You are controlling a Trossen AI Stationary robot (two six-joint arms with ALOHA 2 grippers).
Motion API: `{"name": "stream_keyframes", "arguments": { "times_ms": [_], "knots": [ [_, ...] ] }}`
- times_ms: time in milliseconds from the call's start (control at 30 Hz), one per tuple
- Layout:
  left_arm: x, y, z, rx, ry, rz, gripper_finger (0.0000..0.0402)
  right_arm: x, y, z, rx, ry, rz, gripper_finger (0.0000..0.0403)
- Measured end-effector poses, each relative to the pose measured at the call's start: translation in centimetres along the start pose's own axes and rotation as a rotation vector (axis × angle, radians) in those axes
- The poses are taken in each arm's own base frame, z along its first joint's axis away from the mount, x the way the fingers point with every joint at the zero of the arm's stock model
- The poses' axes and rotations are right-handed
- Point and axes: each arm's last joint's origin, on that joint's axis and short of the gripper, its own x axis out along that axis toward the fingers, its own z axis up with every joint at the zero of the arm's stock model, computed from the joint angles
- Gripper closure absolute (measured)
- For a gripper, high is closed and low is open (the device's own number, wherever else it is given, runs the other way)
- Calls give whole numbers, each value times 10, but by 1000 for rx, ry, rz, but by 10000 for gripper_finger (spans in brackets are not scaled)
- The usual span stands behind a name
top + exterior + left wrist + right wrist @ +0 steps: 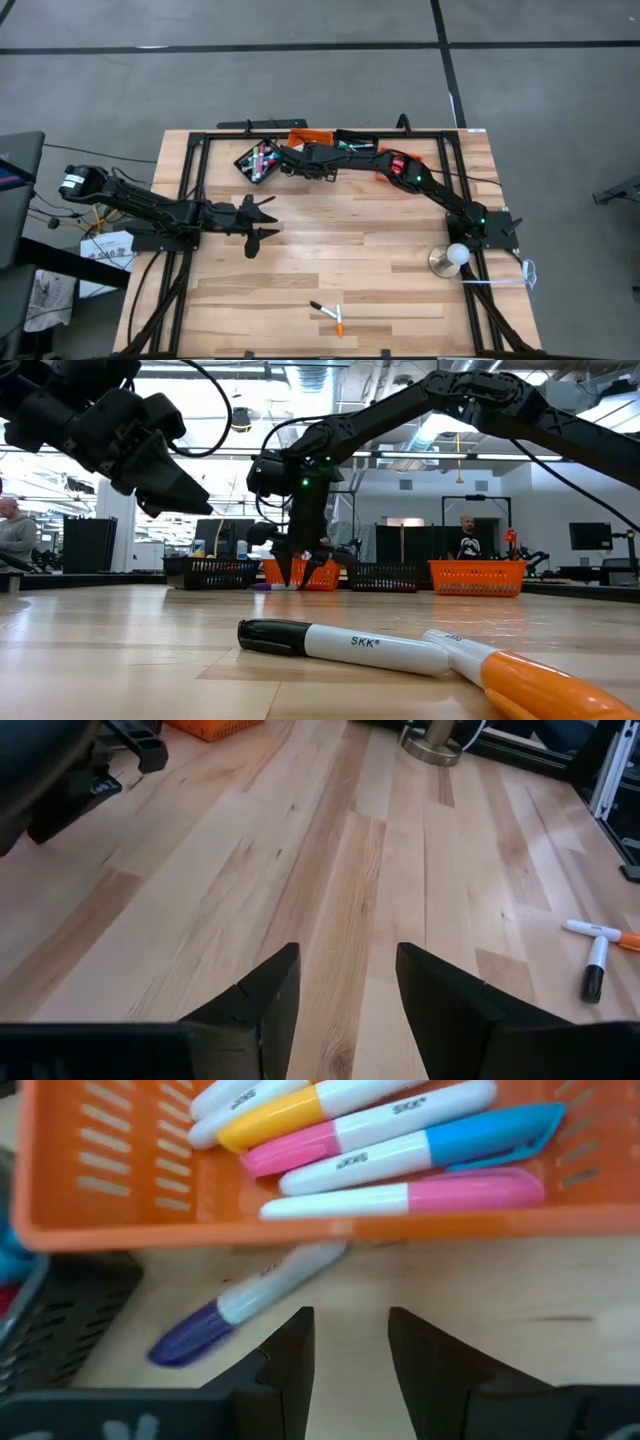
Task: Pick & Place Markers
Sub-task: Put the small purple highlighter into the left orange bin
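Note:
A purple-capped marker (240, 1305) lies flat on the table, just outside the near wall of an orange bin (110, 1230) that holds several markers (400, 1155). My right gripper (350, 1345) hangs open a little above the table beside that loose marker, pointing steeply down at the table's far middle (290, 162). Two more markers, one black-capped (340, 645) and one orange (520, 680), lie crossed near the front edge (330, 315). My left gripper (262, 220) stands open over bare wood left of centre, nothing between its fingers (270, 1000).
A black bin (258, 160) with several markers sits left of the right gripper. Another black bin (355, 143) and a second orange bin (400, 160) line the far edge. A white ball on a round base (450, 257) stands at the right. Bare wood fills the middle.

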Motion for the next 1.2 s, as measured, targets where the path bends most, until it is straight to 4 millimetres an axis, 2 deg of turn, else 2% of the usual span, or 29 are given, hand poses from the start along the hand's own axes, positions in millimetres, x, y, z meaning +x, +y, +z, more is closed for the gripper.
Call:
{"name": "stream_keyframes", "arguments": {
  "times_ms": [200, 333, 533, 767, 1200],
  "knots": [
    [0, 0, 0, -1, -5, -1, 235, -8, 2, -20, -30, 6, -6, 281],
    [0, 0, 1, -2, -9, -3, 235, -12, 7, -28, -33, -59, 21, 281],
    [0, 0, 1, -3, -12, -4, 235, -11, 17, -16, -16, -74, 129, 281],
    [0, 0, 1, -3, -10, -4, 235, -7, 19, -2, 15, -82, 161, 281],
    [0, 0, 1, -9, -6, -2, 235, -10, 28, 1, 14, -107, 249, 281]
  ]
}}
